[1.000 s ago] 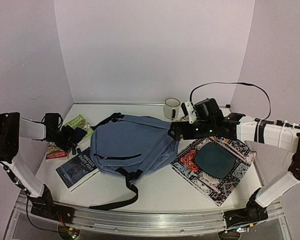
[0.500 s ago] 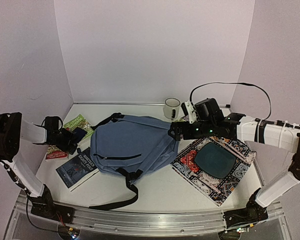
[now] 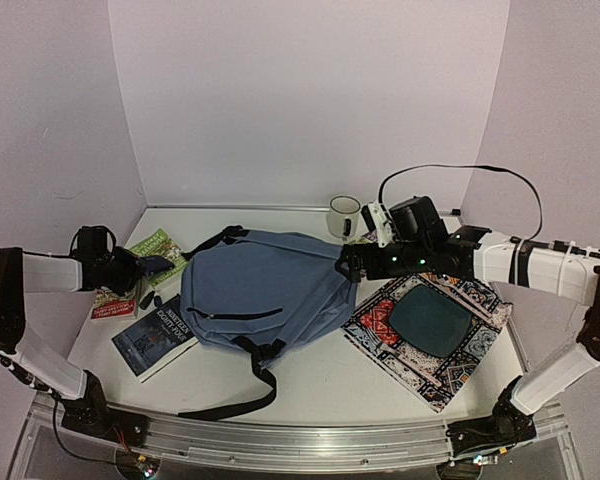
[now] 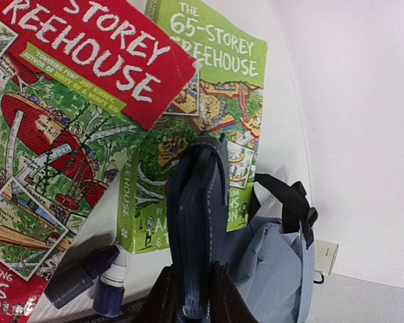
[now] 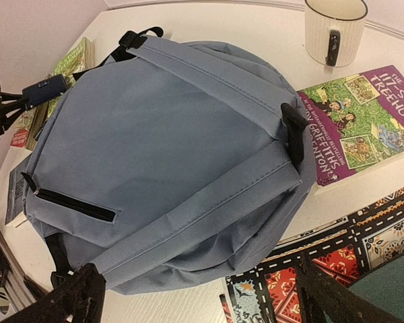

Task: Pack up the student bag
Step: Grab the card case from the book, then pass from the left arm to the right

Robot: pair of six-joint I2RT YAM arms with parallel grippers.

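The student bag (image 3: pixel 260 290) lies flat at mid-table, slate-blue, its front pocket zip (image 5: pixel 74 205) shut. My left gripper (image 3: pixel 143 268) is at the bag's left edge, above the books. In the left wrist view the left gripper (image 4: pixel 192 286) is shut on a dark blue stitched fabric piece (image 4: pixel 198 215) that stands upright between the fingers. I cannot tell whether that piece belongs to the bag. My right gripper (image 3: pixel 348 262) hovers over the bag's right edge. Its fingers (image 5: pixel 77 299) stand wide open in the right wrist view, astride the bag's rim with nothing between them.
A green book (image 4: pixel 209 101) and a red book (image 4: pixel 60 121) lie at far left. Blue-capped tubes (image 4: pixel 111 296) and a dark book (image 3: pixel 155 335) lie nearby. A purple book (image 5: pixel 360 114) and a mug (image 3: pixel 343 215) sit behind the bag. A patterned mat (image 3: pixel 380 325) lies at right.
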